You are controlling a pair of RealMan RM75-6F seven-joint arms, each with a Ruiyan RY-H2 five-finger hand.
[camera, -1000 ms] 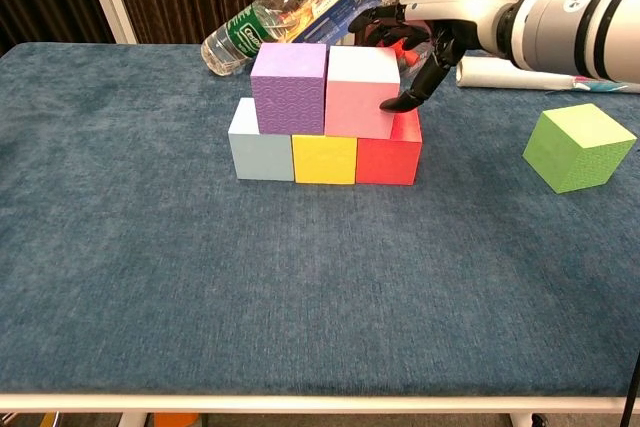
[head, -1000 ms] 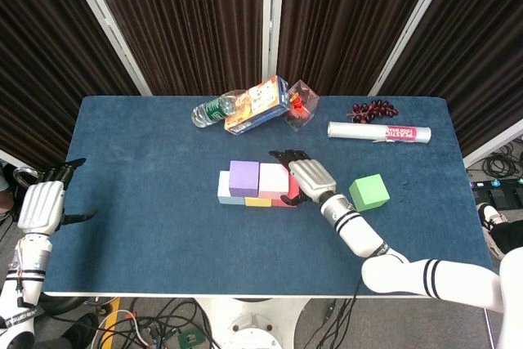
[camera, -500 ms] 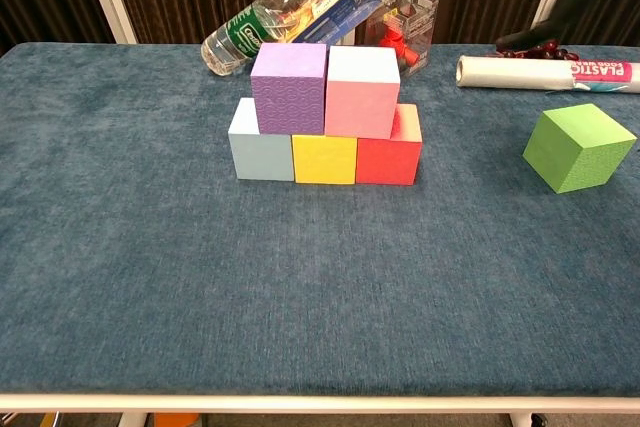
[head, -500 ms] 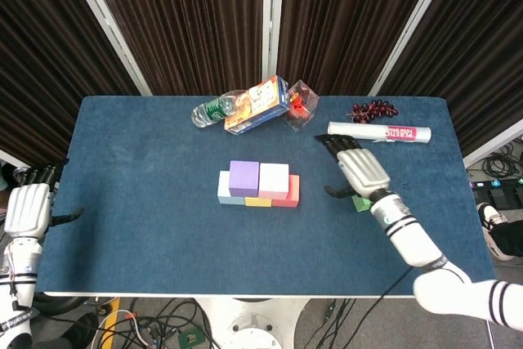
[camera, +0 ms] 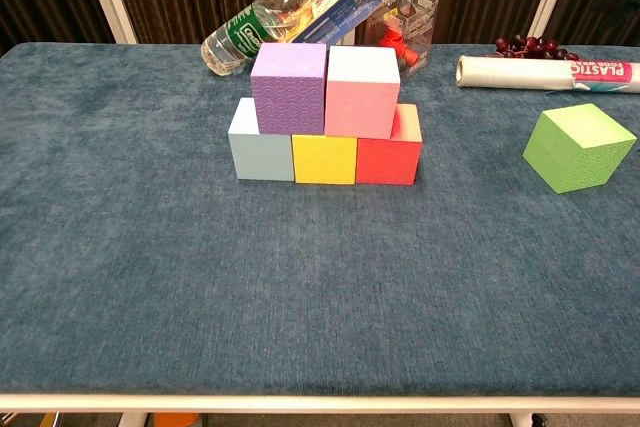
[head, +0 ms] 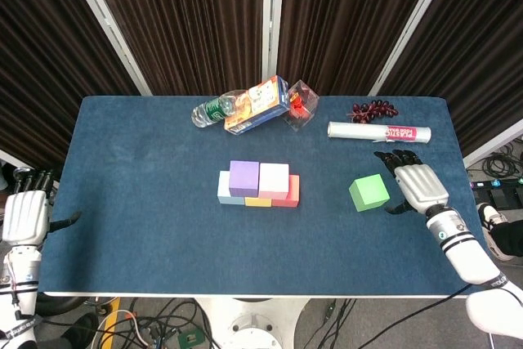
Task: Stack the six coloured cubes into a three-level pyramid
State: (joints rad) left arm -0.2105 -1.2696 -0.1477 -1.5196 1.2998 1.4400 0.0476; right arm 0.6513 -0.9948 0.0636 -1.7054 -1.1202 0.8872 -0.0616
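With five cubes already built into two levels, everything now turns on the green cube (head: 369,192), which sits alone on the tabletop (head: 163,226) just beside the right hand (head: 415,185), on that hand's inner side, toward the stack. The fingers (head: 394,157) of that hand are spread and hold nothing; whether the thumb touches the cube I cannot tell. Farther off the same way stands the stack: pale blue cube (camera: 260,148), yellow cube (camera: 324,158) and red cube (camera: 389,155) below, purple cube (camera: 289,87) and pink cube (camera: 361,91) on top. The left hand (head: 26,215) hangs off the left edge, apparently empty, well apart from everything. My guess is the right hand takes the green cube, being much nearer.
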